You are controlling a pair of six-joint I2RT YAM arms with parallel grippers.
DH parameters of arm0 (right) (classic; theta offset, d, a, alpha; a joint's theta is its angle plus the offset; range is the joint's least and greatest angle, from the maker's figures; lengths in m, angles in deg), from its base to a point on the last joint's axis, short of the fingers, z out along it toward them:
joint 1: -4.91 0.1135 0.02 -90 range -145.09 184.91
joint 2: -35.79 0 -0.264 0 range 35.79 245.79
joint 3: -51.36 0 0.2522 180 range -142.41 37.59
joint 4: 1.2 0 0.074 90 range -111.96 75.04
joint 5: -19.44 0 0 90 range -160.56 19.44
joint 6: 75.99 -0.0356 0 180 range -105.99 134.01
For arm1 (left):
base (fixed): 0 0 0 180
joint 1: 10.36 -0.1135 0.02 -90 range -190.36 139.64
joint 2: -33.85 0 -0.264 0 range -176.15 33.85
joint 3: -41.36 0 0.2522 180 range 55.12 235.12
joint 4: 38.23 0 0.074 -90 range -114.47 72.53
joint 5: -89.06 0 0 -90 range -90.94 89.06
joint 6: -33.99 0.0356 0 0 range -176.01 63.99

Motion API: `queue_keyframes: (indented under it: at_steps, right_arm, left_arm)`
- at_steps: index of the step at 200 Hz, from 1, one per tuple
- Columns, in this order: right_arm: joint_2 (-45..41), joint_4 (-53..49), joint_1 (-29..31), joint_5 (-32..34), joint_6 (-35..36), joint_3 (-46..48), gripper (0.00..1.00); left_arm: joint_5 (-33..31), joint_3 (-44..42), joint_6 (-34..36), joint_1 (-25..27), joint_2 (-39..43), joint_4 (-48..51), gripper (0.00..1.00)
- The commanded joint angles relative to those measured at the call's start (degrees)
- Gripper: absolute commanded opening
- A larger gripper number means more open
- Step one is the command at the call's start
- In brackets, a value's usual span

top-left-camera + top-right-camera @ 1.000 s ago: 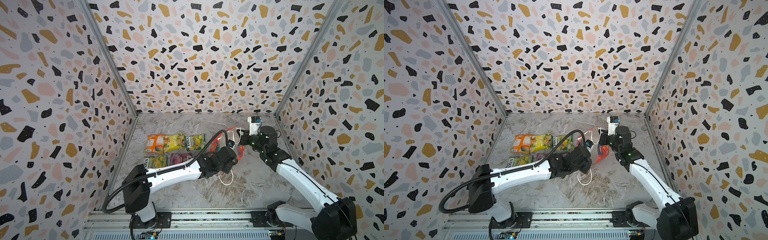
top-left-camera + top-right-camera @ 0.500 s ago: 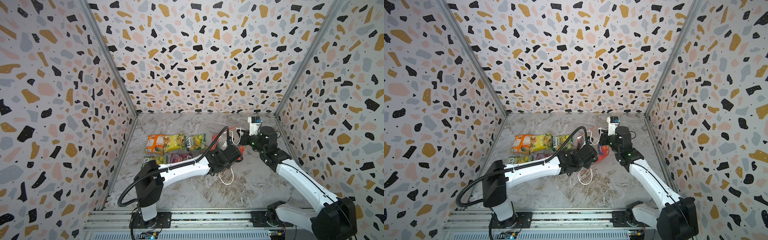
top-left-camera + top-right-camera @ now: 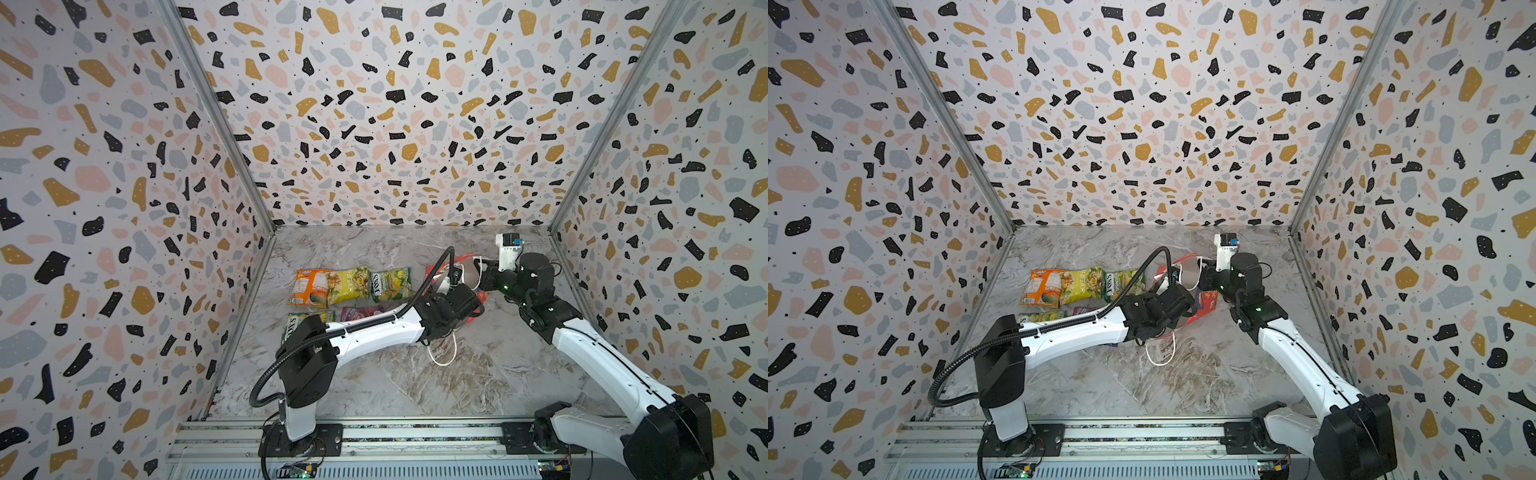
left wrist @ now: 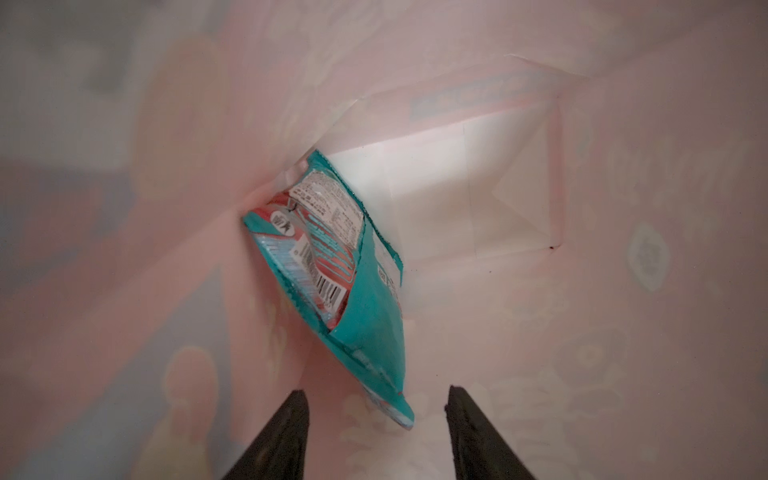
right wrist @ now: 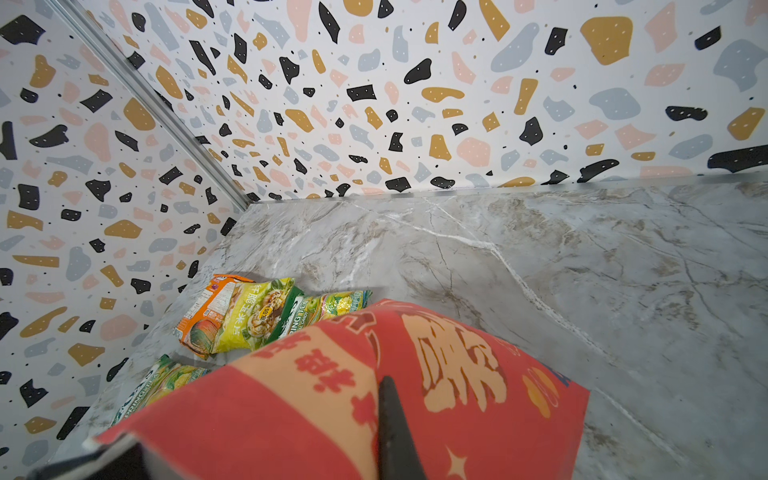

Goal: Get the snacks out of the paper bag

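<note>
Left claw [image 4: 377,390], seemingly deeper in bag [image 4: 623,249]

Six small, flat, crinkly plastic snack packets are showing in all. Five are lying outside the bag: one orange packet [image 3: 309,287], one yellow packet [image 3: 348,284], one green-yellow FOX'S packet [image 3: 390,284] in the far row, a second green-yellow FOX'S packet [image 3: 296,322] in the near row, and one purple packet [image 3: 363,312]. One teal-and-red packet [image 4: 345,266] is sitting inside. One red boxy paper gift bag [image 5: 316,395] with gold characters is showing, trailing two white cord handles: a near handle [image 3: 442,364] and a far handle [image 3: 478,261]. Two white-and-black robot arms are reaching in, a left arm [image 3: 374,332] and a right arm [image 3: 602,357].
</note>
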Motion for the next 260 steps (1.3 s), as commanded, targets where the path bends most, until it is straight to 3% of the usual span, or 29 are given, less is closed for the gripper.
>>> queue_keyframes:
  at_steps: [1,184,214,247,260]
  right_arm:
    - [-1.18,3.51,-0.09,-0.63,-0.71,-0.41,0.0]
    - [-0.83,4.22,-0.09,-2.24,-1.81,-0.47,0.0]
    - [-0.78,4.39,-0.09,-2.41,-1.83,-0.72,0.0]
    - [-0.89,4.72,-0.12,-2.74,-2.12,-0.42,0.0]
    - [-0.88,4.57,-0.09,-2.76,-2.08,-0.49,0.0]
  left_arm:
    - [-1.82,-0.18,-0.4,-1.25,-0.04,-1.67,0.55]
    - [-1.24,-4.17,2.27,-6.65,-4.79,-15.5,0.55]
    - [-1.55,-4.26,3.84,-6.91,-5.97,-18.45,0.45]
    - [-1.62,-5.02,5.23,-7.41,-6.37,-22.31,0.19]
    - [-0.75,-5.15,5.7,-7.7,-6.46,-23.6,0.15]
